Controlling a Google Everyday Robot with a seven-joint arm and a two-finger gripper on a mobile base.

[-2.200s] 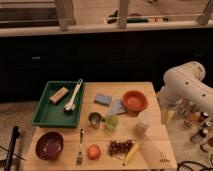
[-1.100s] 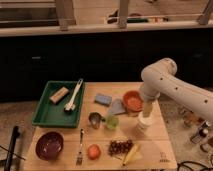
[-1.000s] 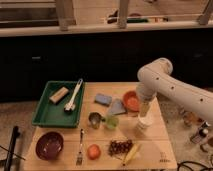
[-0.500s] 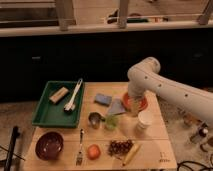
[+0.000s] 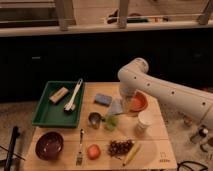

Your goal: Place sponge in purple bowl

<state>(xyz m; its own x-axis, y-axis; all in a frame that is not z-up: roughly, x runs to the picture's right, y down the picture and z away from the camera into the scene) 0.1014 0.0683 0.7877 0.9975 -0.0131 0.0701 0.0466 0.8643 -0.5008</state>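
Observation:
The sponge (image 5: pixel 103 99) is a small flat blue pad lying on the wooden table (image 5: pixel 160 150), right of the green tray. The purple bowl (image 5: pixel 49 145) sits empty at the table's front left corner. My white arm reaches in from the right, and its gripper (image 5: pixel 121 100) hangs well above the table between the sponge and the orange bowl (image 5: pixel 138 102), over the pale grey-blue cloth (image 5: pixel 117 106). The gripper is just right of the sponge and apart from it.
A green tray (image 5: pixel 45 112) at the left holds a tan block (image 5: pixel 59 94) and a white brush (image 5: pixel 74 95). A metal cup (image 5: pixel 94 119), a green item (image 5: pixel 111 121), a white cup (image 5: pixel 145 120), a fork (image 5: pixel 80 147), an orange fruit (image 5: pixel 93 151), grapes (image 5: pixel 119 147) and a banana (image 5: pixel 131 153) lie in front.
My arm has swung in from the table's right side leftward, past the white cup and orange bowl, and now ends next to the sponge. The objects have not moved.

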